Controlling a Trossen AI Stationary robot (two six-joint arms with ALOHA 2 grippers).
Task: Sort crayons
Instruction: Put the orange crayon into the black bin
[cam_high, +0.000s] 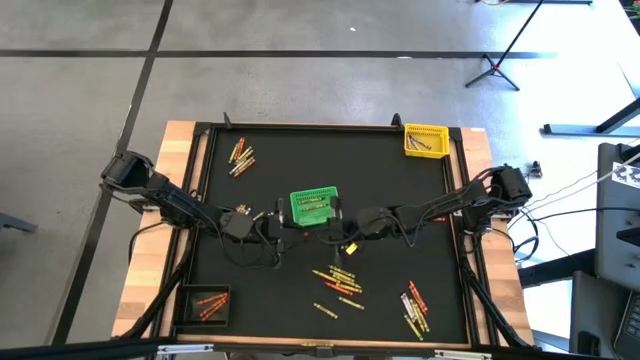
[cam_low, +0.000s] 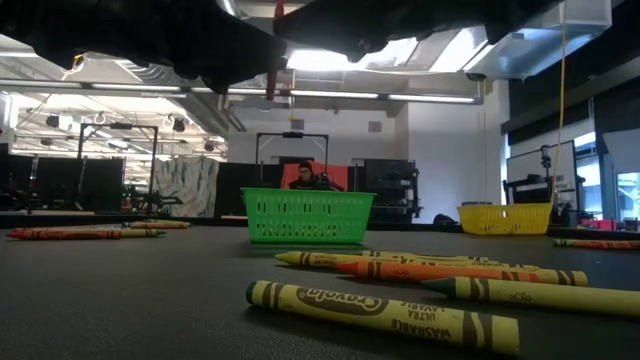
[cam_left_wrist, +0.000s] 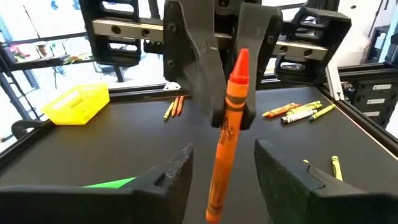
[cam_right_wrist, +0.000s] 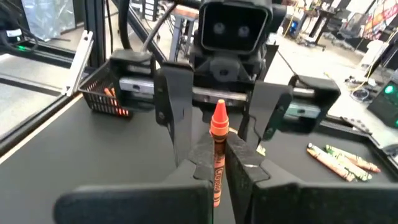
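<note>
Nearest the low camera, a yellow crayon (cam_low: 380, 317) lies flat on the black bench (cam_high: 300, 250). Just behind it an orange crayon (cam_low: 450, 271) lies among more yellow and green sticks.

Above the middle of the bench the two arms meet. The right gripper (cam_right_wrist: 219, 163) has its jaws pressed together on the held orange crayon (cam_right_wrist: 217, 155), pinching its upper half so that the tip points up. The left gripper (cam_left_wrist: 221, 168) faces it with jaws spread, one finger on either side of that crayon without visibly touching it. In the low view both arms hang overhead as dark shapes, and they hide the ceiling there.

Right beside the meeting grippers stands the green basket (cam_high: 313, 207), between them and the far edge.

In the near-left corner a black basket (cam_high: 207, 303) holds red and orange sticks. A scattered group of crayons (cam_high: 338, 283) lies near the middle front, and another bunch (cam_high: 415, 309) lies toward the near-right.

Farther off, a small cluster (cam_high: 241, 157) rests toward the far-left. The yellow basket (cam_high: 425, 139) sits in the far-right corner with a few sticks inside.

Beyond the bench a person (cam_low: 305, 177) sits in the room.
</note>
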